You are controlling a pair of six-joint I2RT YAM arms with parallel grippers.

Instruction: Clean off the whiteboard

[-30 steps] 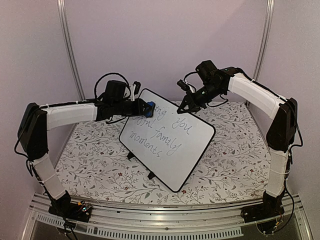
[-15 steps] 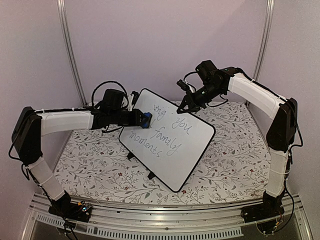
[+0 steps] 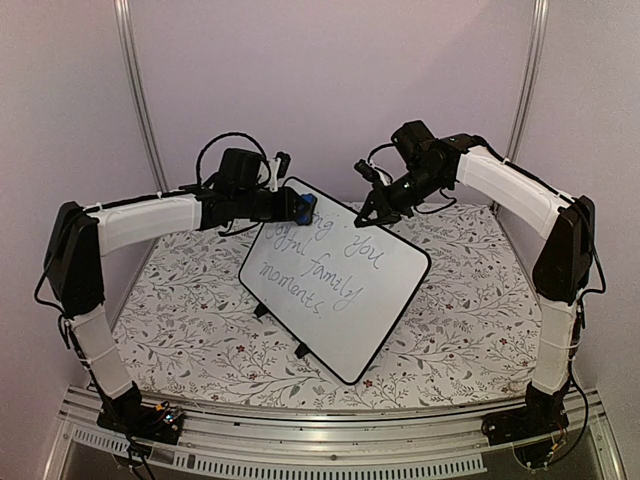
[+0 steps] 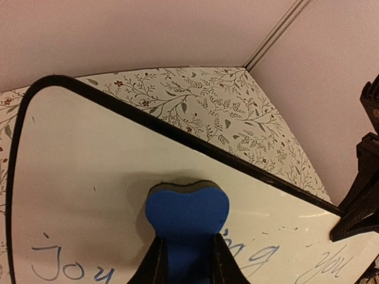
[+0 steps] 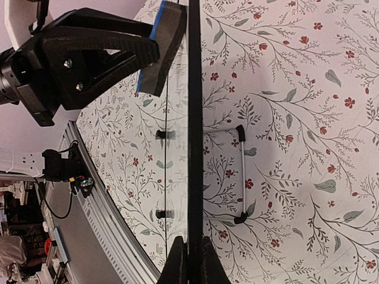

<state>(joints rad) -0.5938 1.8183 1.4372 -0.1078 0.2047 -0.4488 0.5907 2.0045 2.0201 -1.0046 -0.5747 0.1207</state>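
The whiteboard (image 3: 372, 300) stands tilted on the floral table, propped up, with grey-blue handwriting across it. In the left wrist view its upper left part (image 4: 89, 171) is wiped blank. My left gripper (image 3: 297, 208) is shut on a blue eraser (image 4: 187, 212), and the eraser's grey pad presses on the board's face near the top left, just above the writing. My right gripper (image 3: 362, 214) is shut on the board's black top edge (image 5: 195, 118) and steadies it. In the right wrist view the eraser (image 5: 161, 47) lies against the board's front.
A wire stand (image 5: 243, 171) props the board from behind, and two small black feet (image 3: 262, 311) rest on the floral tablecloth (image 3: 180, 320). Lilac walls close in the back and sides. A metal rail (image 3: 330, 455) runs along the near edge.
My left gripper swept the eraser down and left over the board, then came back up towards the top left edge. The right gripper and the board have not moved.
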